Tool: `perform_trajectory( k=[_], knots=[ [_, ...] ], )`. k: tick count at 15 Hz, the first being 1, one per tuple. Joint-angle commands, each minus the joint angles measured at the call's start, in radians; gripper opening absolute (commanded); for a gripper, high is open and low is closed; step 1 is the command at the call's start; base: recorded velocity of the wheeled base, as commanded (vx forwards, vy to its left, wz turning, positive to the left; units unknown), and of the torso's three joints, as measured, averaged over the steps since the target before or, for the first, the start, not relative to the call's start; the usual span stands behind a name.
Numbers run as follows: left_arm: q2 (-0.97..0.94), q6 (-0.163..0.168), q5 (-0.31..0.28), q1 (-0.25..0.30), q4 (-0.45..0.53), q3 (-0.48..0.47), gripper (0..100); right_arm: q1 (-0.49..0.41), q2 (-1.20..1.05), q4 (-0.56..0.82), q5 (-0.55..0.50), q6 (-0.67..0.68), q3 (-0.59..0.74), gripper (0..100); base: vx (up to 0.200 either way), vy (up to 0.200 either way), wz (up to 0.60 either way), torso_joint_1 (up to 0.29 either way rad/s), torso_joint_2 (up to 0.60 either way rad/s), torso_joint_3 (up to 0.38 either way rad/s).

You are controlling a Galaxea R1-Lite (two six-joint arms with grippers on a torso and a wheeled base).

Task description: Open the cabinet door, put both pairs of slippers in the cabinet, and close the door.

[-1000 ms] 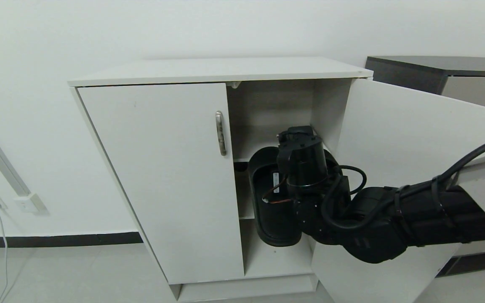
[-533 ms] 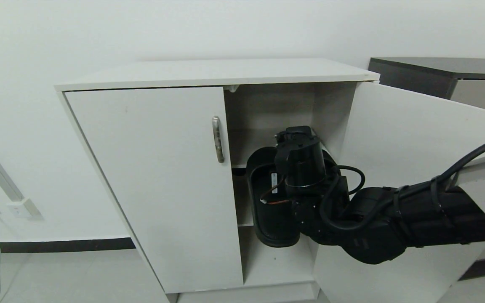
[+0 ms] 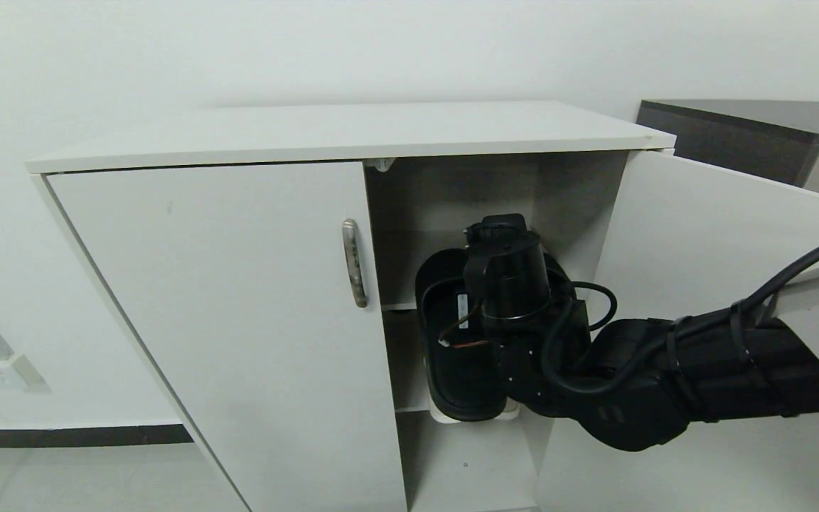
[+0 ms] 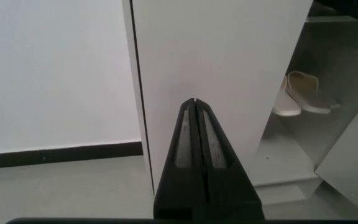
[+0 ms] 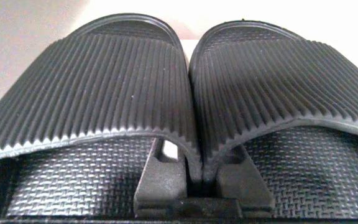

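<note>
Risks, as I judge:
- cabinet (image 3: 352, 135): left door (image 3: 225, 306) shut, so opening narrow. My arm runs close along open right door (image 3: 708, 235); sideways drift could knock it.
- Black slippers (image 3: 452, 334) are held about level in cabinet opening, in front of upper shelf (image 3: 397, 307) and lower shelf (image 3: 409, 410). Pushed in like this, they could jam on edges.
- Pale slippers (image 4: 303, 93) already inside cabinet on shelf; dropped pair could land on them.

Right tool (image 5: 194, 180): narrow, pinching only black pair's touching inner walls, so one could slide out.
Left tool (image 4: 194, 124): closed, empty, outside cabinet facing shut door.

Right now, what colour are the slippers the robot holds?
They're black slippers, ribbed on top; right wrist view shows best.
</note>
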Motion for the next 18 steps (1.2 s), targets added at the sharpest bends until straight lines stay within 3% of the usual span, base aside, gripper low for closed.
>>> perform_trajectory(
  k=[1,4,7,14,18],
  knots=[
    [0.001,0.0,0.0,0.0,0.0,0.0,0,-0.003,0.001,0.001,0.002,0.0,0.001,0,0.0,0.0,0.0,0.0,0.0,0.0],
    [0.001,0.0,0.002,0.0,0.0,0.0,0,-0.005,0.001,0.017,0.005,0.001,-0.001,0,0.0,0.0,0.0,0.0,0.0,0.0],
    [0.001,0.0,0.002,0.0,0.0,0.0,0,-0.005,0.001,0.018,0.005,0.001,-0.001,0,0.2,0.0,0.0,-0.002,0.0,0.002],
    [0.001,0.0,0.002,0.0,0.0,0.0,0,-0.005,0.02,0.018,0.016,0.001,-0.001,0,0.0,0.0,0.0,0.0,0.0,0.0],
    [0.001,-0.002,0.002,0.0,0.0,0.0,0,-0.071,0.081,0.101,0.1,0.004,-0.133,0,0.0,0.0,0.0,0.0,0.0,0.0]
  ],
)
